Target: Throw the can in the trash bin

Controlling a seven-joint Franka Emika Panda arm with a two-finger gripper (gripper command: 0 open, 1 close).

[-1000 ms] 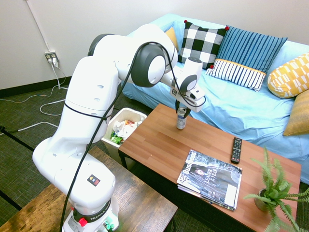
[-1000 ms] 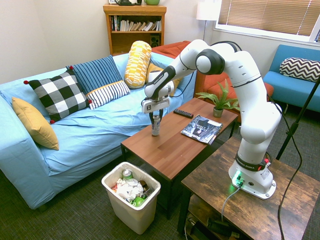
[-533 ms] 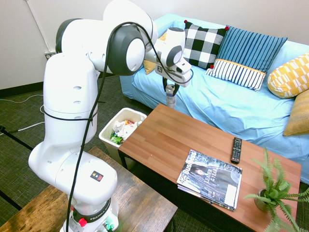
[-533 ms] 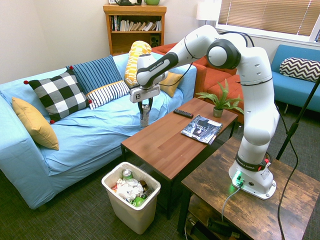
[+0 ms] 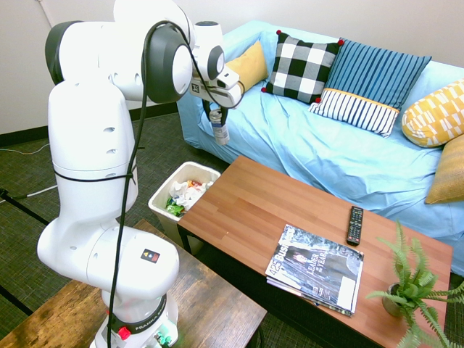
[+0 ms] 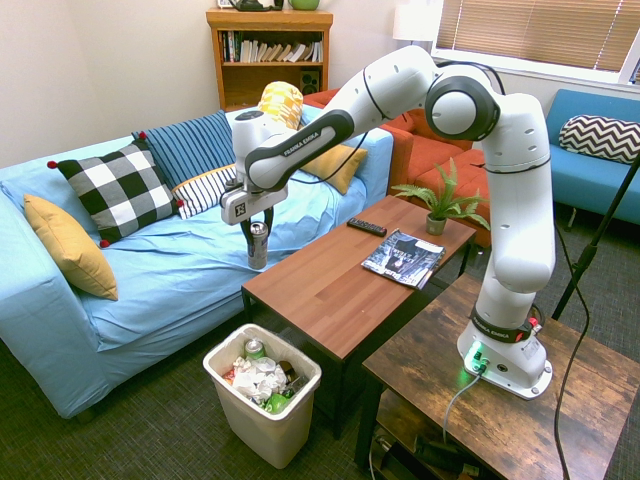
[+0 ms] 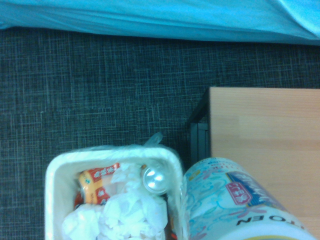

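The slim silver-grey can hangs upright in the air, off the end of the wooden coffee table, with my gripper shut on its top. The white trash bin stands on the carpet below and slightly to the side of the can, holding crumpled paper and another can. In the wrist view the held can fills the lower right beside the trash bin and the table corner.
A blue sofa with several cushions runs behind the table. A magazine, a remote and a potted plant lie on the table's far part. A darker wooden side table bears the arm.
The arm lifted the can off the coffee table and swung it past the table's end toward the trash bin, with the gripper staying shut on it.
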